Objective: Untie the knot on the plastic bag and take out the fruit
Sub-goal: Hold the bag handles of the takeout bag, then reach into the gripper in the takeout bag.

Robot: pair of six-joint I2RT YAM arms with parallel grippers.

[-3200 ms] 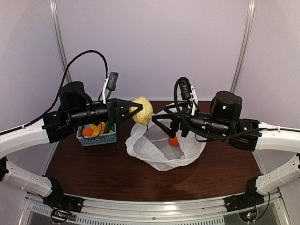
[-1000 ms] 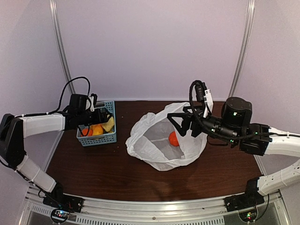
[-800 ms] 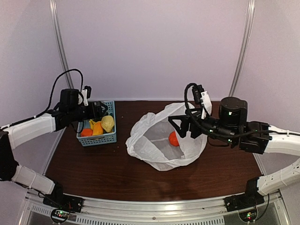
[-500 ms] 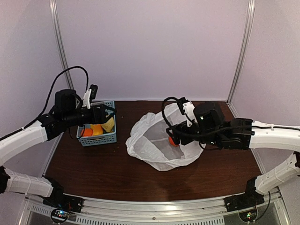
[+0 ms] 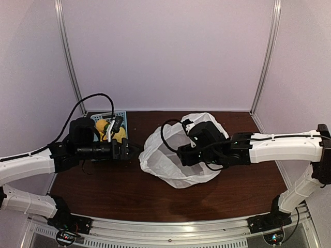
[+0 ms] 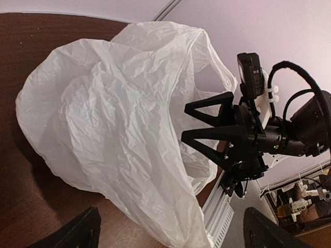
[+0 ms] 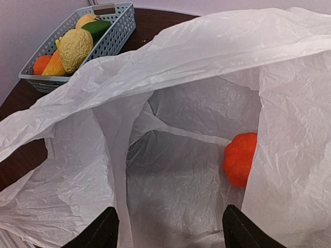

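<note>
1. top external view: the blue basket (image 5: 120,114) at the far left of the tabletop (image 5: 103,191) is mostly hidden behind the left arm. only its far rim and some yellow fruit (image 5: 100,124) show.
2. the left pincer (image 5: 132,150) points right at the plastic bag (image 5: 165,168) and stops just short of it. in the left wrist view its fingers stand wide apart at the bottom corners, holding nothing.
3. the bag lies mid-tabletop, its long axis running from near-left to far-right and its mouth gaping toward the right arm.
4. the right pincer (image 5: 179,155) reaches into that mouth with its jaws apart and nothing visibly gripped. in the left wrist view its tips show beside the bag's rim.
5. right wrist view: a ribbed orange fruit (image 7: 239,157) lies inside the bag, its right side covered by a fold.
</note>
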